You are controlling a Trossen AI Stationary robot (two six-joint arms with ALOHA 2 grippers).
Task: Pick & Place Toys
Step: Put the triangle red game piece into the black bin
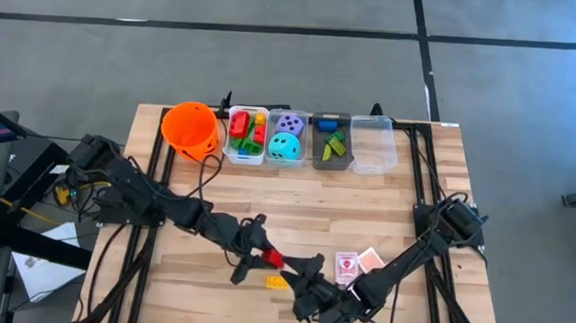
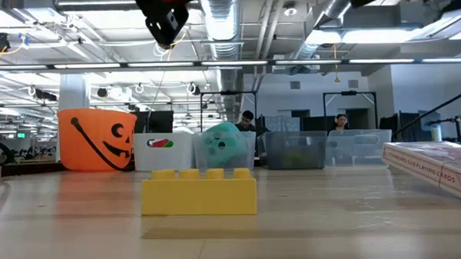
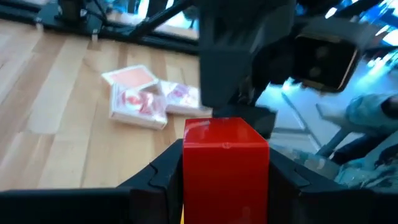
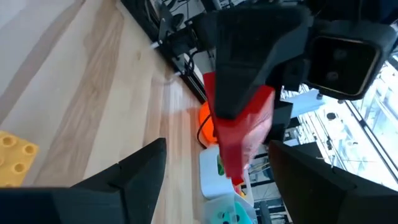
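Left gripper (image 3: 225, 186) clamped on a red brick (image 3: 225, 163), held above the table (image 1: 216, 197) near its front middle. Right gripper (image 4: 214, 171) faces it just beside, fingers (image 4: 134, 171) spread wide and apart from the brick, holding nothing. A yellow brick (image 2: 199, 192) lies on the wood below, playing cards (image 1: 354, 264) nearby.
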